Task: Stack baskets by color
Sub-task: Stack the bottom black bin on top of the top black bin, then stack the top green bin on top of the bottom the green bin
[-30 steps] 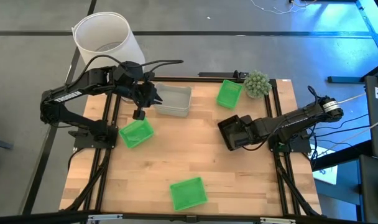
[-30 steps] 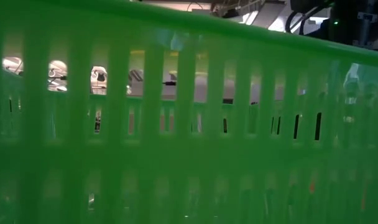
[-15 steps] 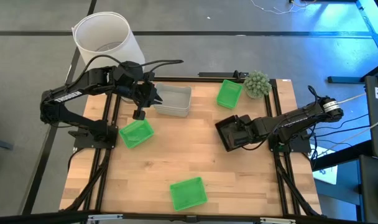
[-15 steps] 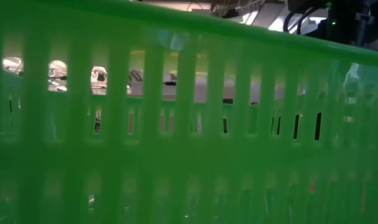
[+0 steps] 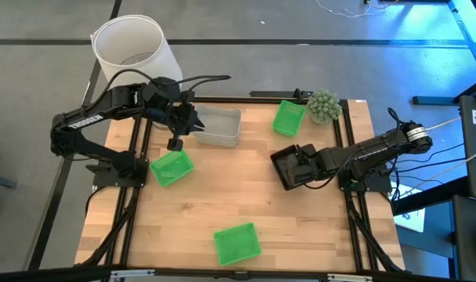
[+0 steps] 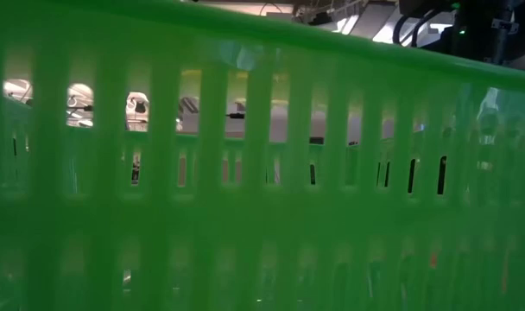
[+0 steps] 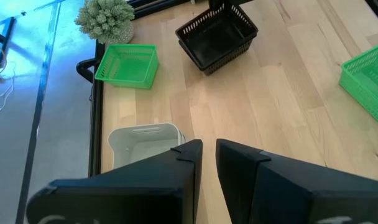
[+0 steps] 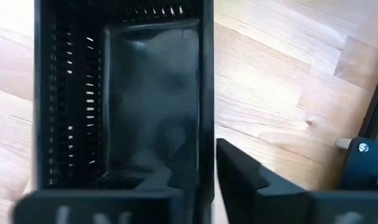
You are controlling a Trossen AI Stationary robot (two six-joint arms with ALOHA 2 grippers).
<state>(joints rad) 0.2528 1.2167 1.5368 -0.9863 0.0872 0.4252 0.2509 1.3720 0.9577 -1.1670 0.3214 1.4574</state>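
A nested stack of black baskets rests on the table's right half, and my right gripper is shut on it. Nested grey-white baskets sit at the far left. Single green baskets stand at the left, at the far right and near the front edge. My left gripper hovers above the table between the grey-white baskets and the left green one, narrowly open and touching nothing. My right gripper straddles one long side wall of the black stack, near that wall's end. One finger is inside the hollow and the other finger is outside. The fingers come steeply from above. The stack sits flat on the table.
A white bin stands off the table's far left corner. A fuzzy green plant ball sits at the far right corner beside the green basket. Bare wood lies in the table's middle. The front green basket fills the low view.
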